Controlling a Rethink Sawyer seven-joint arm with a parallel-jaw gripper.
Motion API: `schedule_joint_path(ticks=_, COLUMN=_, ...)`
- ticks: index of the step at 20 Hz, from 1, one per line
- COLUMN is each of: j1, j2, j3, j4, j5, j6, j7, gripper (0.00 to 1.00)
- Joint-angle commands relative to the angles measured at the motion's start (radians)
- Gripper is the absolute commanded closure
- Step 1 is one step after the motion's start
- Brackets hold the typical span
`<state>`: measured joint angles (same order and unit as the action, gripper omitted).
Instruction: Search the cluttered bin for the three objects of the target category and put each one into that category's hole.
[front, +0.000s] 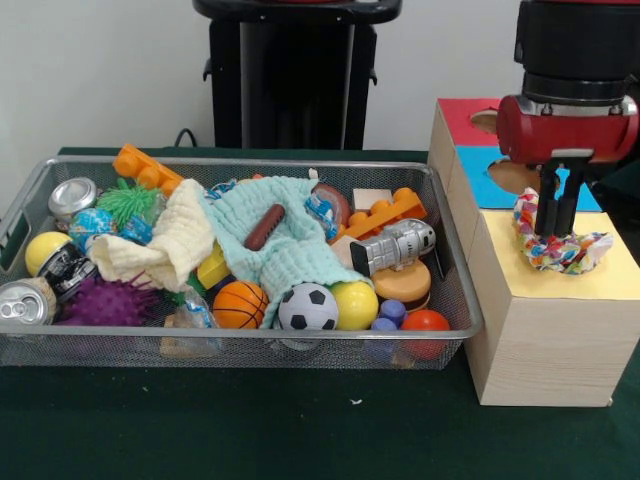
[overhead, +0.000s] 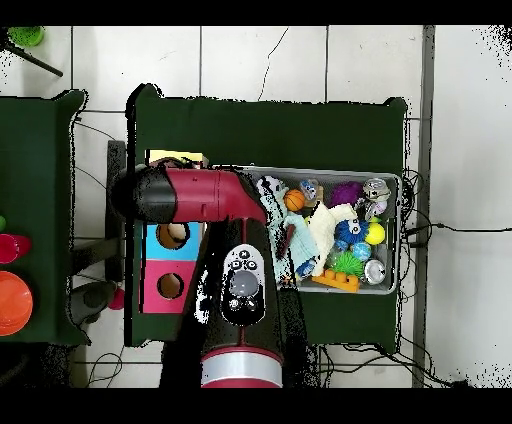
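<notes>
My gripper (front: 556, 232) hangs over the yellow section (front: 590, 285) of the wooden sorting box, at the right of the front view. Its fingers stand close together, shut on a crumpled multicoloured cloth (front: 572, 250) that rests on the yellow top and hides whatever opening lies under it. Behind it are the blue section (front: 482, 180) and the red section (front: 458, 118), each with a round hole. The wire bin (front: 455, 290) left of the box holds a pale green cloth (front: 292, 245) and a cream cloth (front: 165, 245). In the overhead view the arm (overhead: 215, 195) covers the gripper.
The bin also holds a football (front: 308, 307), a basketball (front: 240, 304), a yellow ball (front: 355, 304), a purple spiky ball (front: 105, 300), drink cans (front: 25, 300), orange bricks (front: 385, 213) and a silver toy robot (front: 395, 245). Seen from overhead, the bin (overhead: 401, 235) lies right of the box holes (overhead: 172, 236).
</notes>
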<state>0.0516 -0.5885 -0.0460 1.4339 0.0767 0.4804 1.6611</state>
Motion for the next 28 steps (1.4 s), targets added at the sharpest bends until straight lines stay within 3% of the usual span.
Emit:
schedule_joint_path(ticks=1, j1=-0.015, j2=0.077, j3=0.076, j4=0.066, j5=0.004, j6=-0.055, j7=0.156, gripper=1.00)
schedule_joint_path(ticks=10, j1=0.032, j2=0.231, j3=0.017, j4=-0.016, j5=-0.040, j6=-0.155, j7=0.159, gripper=1.00)
schedule_joint_path(ticks=15, j1=0.065, j2=0.332, j3=-0.035, j4=-0.068, j5=-0.061, j6=-0.277, j7=0.167, gripper=1.00)
schedule_joint_path(ticks=21, j1=0.074, j2=0.385, j3=-0.047, j4=-0.091, j5=-0.067, j6=-0.367, j7=0.167, gripper=1.00)
schedule_joint_path(ticks=24, j1=0.090, j2=0.395, j3=-0.069, j4=-0.104, j5=-0.061, j6=-0.343, j7=0.168, gripper=1.00)
schedule_joint_path(ticks=28, j1=0.092, j2=0.388, j3=-0.064, j4=-0.119, j5=-0.042, j6=-0.166, j7=0.127, gripper=1.00)
